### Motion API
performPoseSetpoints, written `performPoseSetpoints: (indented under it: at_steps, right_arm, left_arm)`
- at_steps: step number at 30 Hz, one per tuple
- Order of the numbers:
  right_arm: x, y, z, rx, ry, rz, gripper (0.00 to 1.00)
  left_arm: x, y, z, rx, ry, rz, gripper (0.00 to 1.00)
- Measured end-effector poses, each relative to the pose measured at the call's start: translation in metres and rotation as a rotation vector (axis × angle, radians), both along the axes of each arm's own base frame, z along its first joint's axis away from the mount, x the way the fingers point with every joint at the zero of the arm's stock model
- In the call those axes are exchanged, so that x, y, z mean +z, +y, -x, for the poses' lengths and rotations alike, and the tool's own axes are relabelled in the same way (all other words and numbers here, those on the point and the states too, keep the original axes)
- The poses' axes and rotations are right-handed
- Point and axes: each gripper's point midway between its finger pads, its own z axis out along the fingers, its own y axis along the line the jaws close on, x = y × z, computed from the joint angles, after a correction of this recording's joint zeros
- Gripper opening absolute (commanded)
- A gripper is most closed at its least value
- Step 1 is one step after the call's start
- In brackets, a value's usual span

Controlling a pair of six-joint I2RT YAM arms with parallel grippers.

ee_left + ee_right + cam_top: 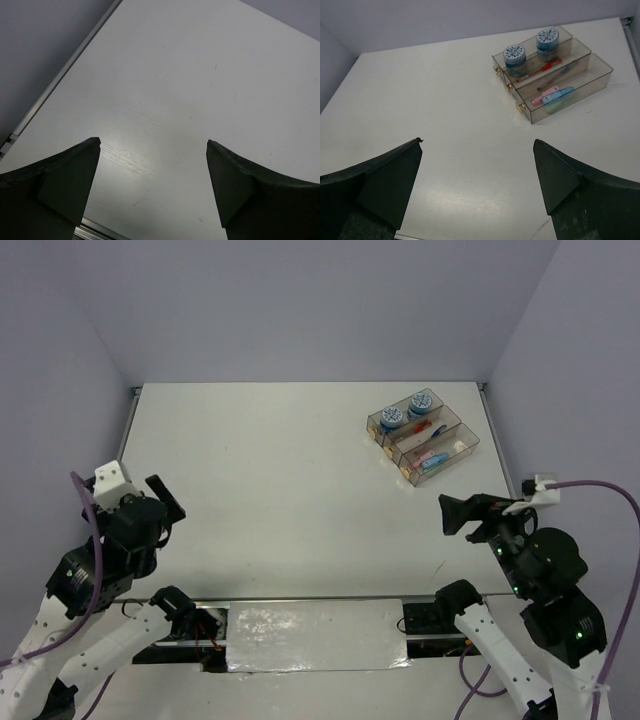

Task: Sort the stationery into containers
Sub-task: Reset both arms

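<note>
Left claw [167,502] and right claw [455,520] hover raised, tilted forward, spread wide.

The containers [592,90] are clear, brown-tinted plastic, smooth and glossy, with small brass-coloured fittings [509,88] at their near ends. The small round tubs [514,53] in the far one have printed blue-and-white tops. The table [200,75] is white and matt with a faint sheen and fine scuffs. A metal rail [60,74] edges its left side. The left gripper [153,140] and the right gripper [478,140] have fingers of dark, matt plastic.
</note>
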Motion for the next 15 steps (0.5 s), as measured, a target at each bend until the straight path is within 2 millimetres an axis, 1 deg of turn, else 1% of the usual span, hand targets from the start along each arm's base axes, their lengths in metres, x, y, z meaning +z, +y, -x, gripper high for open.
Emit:
performPoseSetpoints:
  at_steps: [2,4,9,15]
  right_arm:
    - [0.014,-0.008,0.010,-0.018,-0.029,0.002,1.00]
    - [0.019,-0.015,0.016,-0.036,-0.046,0.009,1.00]
    - [0.004,-0.023,0.023,-0.057,-0.006,0.046,1.00]
    - [-0.001,-0.026,0.025,-0.064,0.004,0.066,1.00]
  left_arm:
    - [0.005,0.003,0.005,-0.006,-0.040,0.028,0.99]
    - [0.011,0.007,0.011,-0.010,-0.087,0.061,0.99]
    - [0.017,0.014,0.022,-0.009,-0.162,0.112,0.99]
    - [0.014,0.014,0.022,-0.010,-0.158,0.110,0.99]
